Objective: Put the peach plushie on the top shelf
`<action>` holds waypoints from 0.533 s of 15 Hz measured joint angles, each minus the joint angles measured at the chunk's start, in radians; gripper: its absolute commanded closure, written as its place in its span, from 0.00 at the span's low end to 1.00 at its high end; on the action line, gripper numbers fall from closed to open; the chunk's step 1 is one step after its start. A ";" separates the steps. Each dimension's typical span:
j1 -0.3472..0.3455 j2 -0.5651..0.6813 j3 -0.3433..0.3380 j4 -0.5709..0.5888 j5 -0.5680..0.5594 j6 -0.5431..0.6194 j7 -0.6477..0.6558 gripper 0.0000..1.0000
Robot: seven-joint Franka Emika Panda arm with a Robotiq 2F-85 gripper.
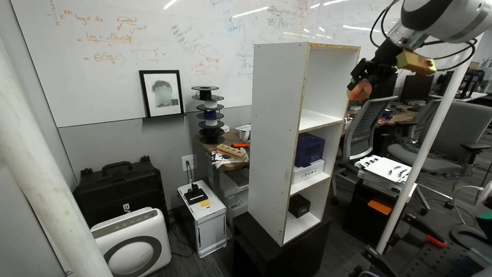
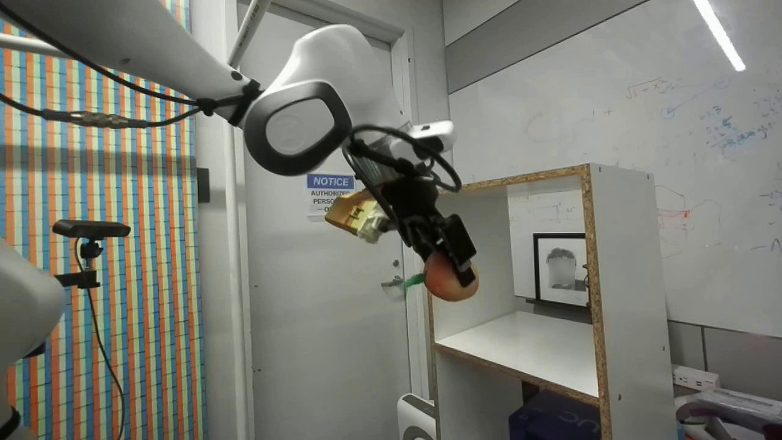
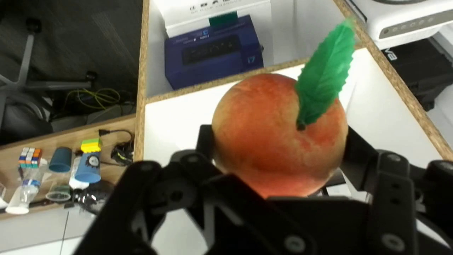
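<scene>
The white shelving unit [image 1: 278, 132] stands ahead of the claw, its open front turned toward it. The floor of its uppermost compartment, here judged the top shelf [image 2: 525, 345], lies beyond and lower than the claw. The dark blue box [image 3: 214, 53] sits farther down, in the compartment beneath. The claw [image 3: 279, 143] is closed around the peach plushie [image 2: 441, 281], which is held between its fingers [image 3: 204, 141], apart from the unit's floor board. Being a plush toy, it is presumably light, yielding and hard to damage; moderate pressure across its widest girth, as here, should suffice. The smooth-looking, rounded skin may slip if pinched off-centre, or roll upon release. The green leaf [image 3: 325, 74], clear of the fingers, looks flimsy and offers no sound hold.
</scene>
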 measured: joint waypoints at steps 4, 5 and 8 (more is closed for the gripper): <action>0.003 -0.195 -0.009 0.061 -0.024 -0.127 0.013 0.43; 0.006 -0.224 -0.008 0.097 -0.024 -0.161 0.022 0.43; 0.030 -0.243 -0.009 0.222 -0.024 -0.189 0.059 0.43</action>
